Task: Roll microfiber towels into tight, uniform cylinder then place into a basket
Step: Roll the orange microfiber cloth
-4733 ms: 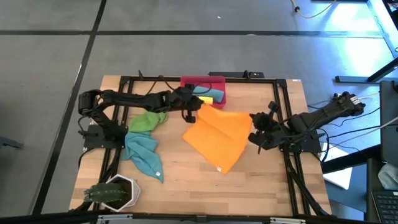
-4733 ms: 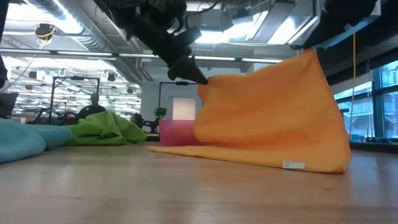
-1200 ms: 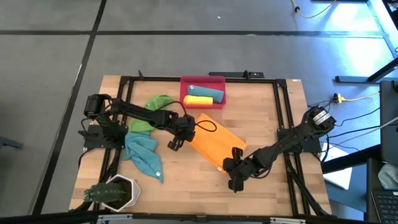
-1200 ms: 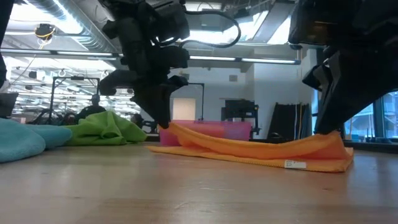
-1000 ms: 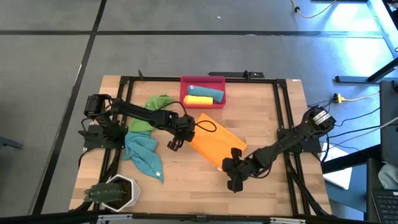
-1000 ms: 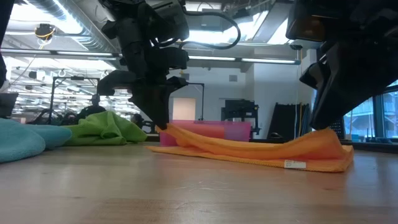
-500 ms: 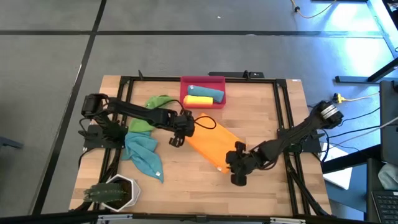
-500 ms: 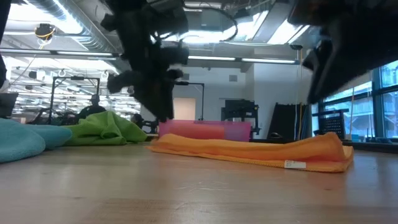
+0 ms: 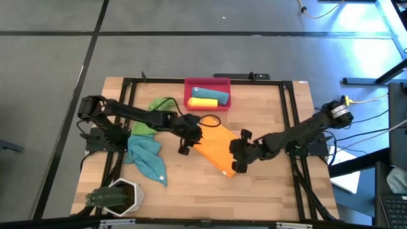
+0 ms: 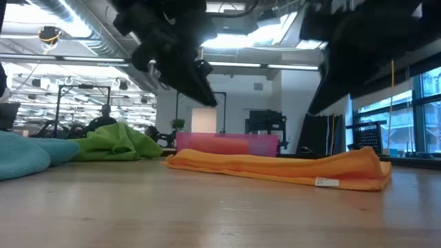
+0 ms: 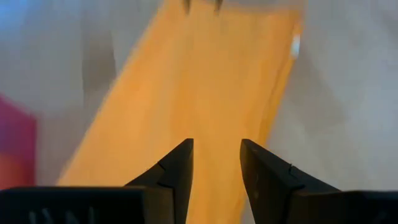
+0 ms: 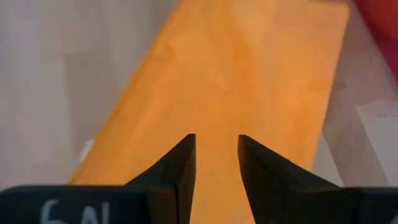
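Observation:
The orange towel (image 9: 218, 147) lies folded into a long flat strip, slanting across the table's middle (image 10: 275, 169). My left gripper (image 9: 185, 149) hangs open above the strip's left, far end (image 11: 216, 163), touching nothing. My right gripper (image 9: 236, 165) hangs open above its right, near end (image 12: 216, 155), also clear of the cloth. The red-pink basket (image 9: 224, 81) stands at the far edge with a teal roll (image 9: 210, 93) and a yellow roll (image 9: 202, 102) lying inside. A green towel (image 9: 156, 113) and a teal towel (image 9: 146, 159) lie bunched at the left.
A white hexagonal pot with a plant (image 9: 117, 197) stands at the near left corner. A black cable loops out from my left arm between the basket and the orange strip. Black frame rails (image 9: 289, 114) run along the table's sides. Bare wood shows along the near edge.
Both grippers have let go of the orange towel's ends and risen. The left one has tipped up above the strip's far end. The right one has gone toward the far edge. The strip's raised ends have dropped, and it now lies flat.

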Action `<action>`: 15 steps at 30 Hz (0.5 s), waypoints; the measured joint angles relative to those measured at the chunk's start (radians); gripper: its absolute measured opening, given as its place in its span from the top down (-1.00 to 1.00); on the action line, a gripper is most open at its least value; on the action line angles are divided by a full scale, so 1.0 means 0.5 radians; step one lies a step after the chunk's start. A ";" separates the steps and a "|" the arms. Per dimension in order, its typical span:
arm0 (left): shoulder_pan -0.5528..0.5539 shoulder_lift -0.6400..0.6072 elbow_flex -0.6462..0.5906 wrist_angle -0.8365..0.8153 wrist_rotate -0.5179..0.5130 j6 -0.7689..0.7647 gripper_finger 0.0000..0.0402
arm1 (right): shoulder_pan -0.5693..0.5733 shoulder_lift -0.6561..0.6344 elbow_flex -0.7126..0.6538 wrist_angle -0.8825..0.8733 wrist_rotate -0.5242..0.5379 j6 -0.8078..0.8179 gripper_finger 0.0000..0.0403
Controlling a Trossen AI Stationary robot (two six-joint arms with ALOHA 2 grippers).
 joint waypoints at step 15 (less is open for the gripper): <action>-0.309 0.449 -0.106 0.781 -0.188 -0.207 0.40 | -0.575 0.042 -0.335 0.436 -0.386 -0.369 0.40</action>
